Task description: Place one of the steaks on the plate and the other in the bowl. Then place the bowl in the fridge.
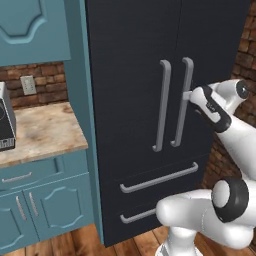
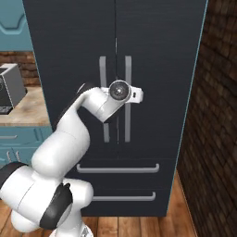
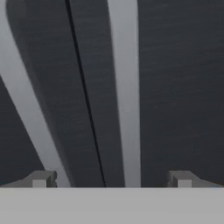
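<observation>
Hand (image 3: 111,179) of the white arm, its two fingers spread wide and gripping nothing, is held up close to the tall black fridge (image 1: 130,75), level with the upper doors. Seen from the hand itself, the seam between the two doors and the right-hand grey bar handle (image 3: 127,87) run up between the fingertips, while the left-hand bar handle (image 3: 26,100) slants past the left fingertip. From behind on the left, the hand (image 1: 189,96) sits right at the right door's handle; whether it touches the bar is hard to tell. Both fridge doors are shut, as are the two drawers below them. Left of the fridge, a stone-topped bench (image 1: 42,132) on teal cabinets carries a grey appliance (image 1: 5,120) at its far left edge.
</observation>
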Available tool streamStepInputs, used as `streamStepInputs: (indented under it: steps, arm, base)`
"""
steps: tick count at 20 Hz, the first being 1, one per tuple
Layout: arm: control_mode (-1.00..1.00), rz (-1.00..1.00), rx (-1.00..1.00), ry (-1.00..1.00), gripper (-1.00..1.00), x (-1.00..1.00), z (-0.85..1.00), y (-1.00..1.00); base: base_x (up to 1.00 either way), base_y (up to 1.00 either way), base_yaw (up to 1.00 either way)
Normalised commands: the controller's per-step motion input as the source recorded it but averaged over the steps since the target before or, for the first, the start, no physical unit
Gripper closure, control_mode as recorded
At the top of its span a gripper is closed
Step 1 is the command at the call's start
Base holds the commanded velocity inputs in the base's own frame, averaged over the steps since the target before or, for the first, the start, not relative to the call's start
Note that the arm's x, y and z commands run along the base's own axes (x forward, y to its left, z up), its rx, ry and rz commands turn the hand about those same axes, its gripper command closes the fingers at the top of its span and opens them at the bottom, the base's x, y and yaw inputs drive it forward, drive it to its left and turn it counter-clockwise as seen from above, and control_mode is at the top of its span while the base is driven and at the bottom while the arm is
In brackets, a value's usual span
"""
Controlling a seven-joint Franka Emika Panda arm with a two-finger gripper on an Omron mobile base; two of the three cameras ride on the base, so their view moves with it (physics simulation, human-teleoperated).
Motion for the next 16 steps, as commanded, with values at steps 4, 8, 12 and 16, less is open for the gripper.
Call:
streamStepInputs:
  steps: [4,8,12,16]
  arm:
    - [-1.00,0.01,0.00,0.00,-1.00,0.56,-0.12,-0.03]
    - [-1.00,0.03,0.01,0.00,-1.00,0.57,-0.10,-0.15]
    - [-1.00,0.04,0.02,0.00,-1.00,0.55,-0.10,-0.26]
    - [-1.00,0.05,0.02,0.00,-1.00,0.54,-0.10,-0.21]
  base:
    - [0.00,0.00,0.00]
    - [0.00,0.00,0.00]
    - [0.00,0.00,0.00]
    - [0.00,0.00,0.00]
